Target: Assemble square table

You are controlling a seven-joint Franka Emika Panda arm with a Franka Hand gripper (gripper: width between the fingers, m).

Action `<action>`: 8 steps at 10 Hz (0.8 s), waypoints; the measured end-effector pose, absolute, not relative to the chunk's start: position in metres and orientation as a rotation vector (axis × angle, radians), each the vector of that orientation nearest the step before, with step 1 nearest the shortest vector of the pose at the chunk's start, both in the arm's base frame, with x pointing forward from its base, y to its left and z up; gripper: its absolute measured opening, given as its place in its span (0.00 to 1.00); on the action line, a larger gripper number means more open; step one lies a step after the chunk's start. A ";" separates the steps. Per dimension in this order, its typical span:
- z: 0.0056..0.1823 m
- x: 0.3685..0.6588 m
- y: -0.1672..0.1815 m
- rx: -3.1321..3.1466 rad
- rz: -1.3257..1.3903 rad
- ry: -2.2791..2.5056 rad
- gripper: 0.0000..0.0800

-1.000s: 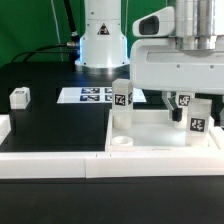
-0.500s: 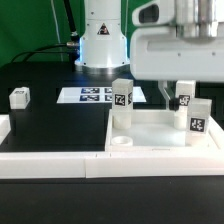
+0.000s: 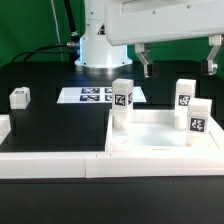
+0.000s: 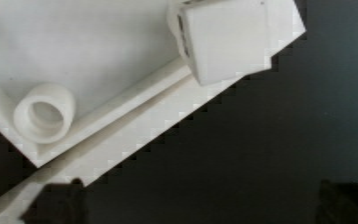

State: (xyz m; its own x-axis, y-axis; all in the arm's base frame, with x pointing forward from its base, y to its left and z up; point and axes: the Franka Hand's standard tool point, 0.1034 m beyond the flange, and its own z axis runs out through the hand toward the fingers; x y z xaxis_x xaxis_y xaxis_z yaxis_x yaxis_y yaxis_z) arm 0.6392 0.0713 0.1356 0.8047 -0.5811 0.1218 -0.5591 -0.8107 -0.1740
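Hovering over the table beside a large white plastic square panel with a raised rim (image 3: 150, 152), the robot's two-finger gripper (image 3: 178, 62) points straight down from the white arm (image 3: 160, 20). Its dark fingers are spread wide, with nothing between them.

In the exterior view, three small white tagged pegs stand upright on the panel: a first leg peg (image 3: 122, 98) at a far corner, and a second leg peg (image 3: 184, 95) and third leg peg (image 3: 198, 118) close together along the opposite side. A fourth leg peg (image 3: 19, 97) lies loose on the black table (image 3: 60, 125), well apart from the panel. The marker board (image 3: 95, 95) lies just behind the panel.

In the wrist view, the camera looks down on one corner of the panel. A round corner socket (image 4: 46, 115) there is empty, and one white peg (image 4: 238, 40) stands nearby. Both dark fingertips (image 4: 55, 200) hang over bare table, just off the panel's rim.

The next job is probably to fetch the loose peg. Doing it well means lifting clear of the standing pegs, centring the open jaws over the loose one and closing squarely on its flat sides. The peg should then stay vertical on the way to the empty socket.
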 end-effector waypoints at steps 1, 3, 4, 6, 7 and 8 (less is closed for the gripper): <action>0.135 0.639 0.071 -2.861 -0.255 0.908 0.81; 0.135 0.639 0.071 -2.861 -0.255 0.908 0.81; 0.135 0.639 0.071 -2.861 -0.255 0.908 0.81; 0.135 0.639 0.069 -2.865 -0.266 0.893 0.81; 0.135 0.635 0.059 -2.890 -0.315 0.799 0.81; 0.138 0.622 0.047 -2.918 -0.327 0.715 0.81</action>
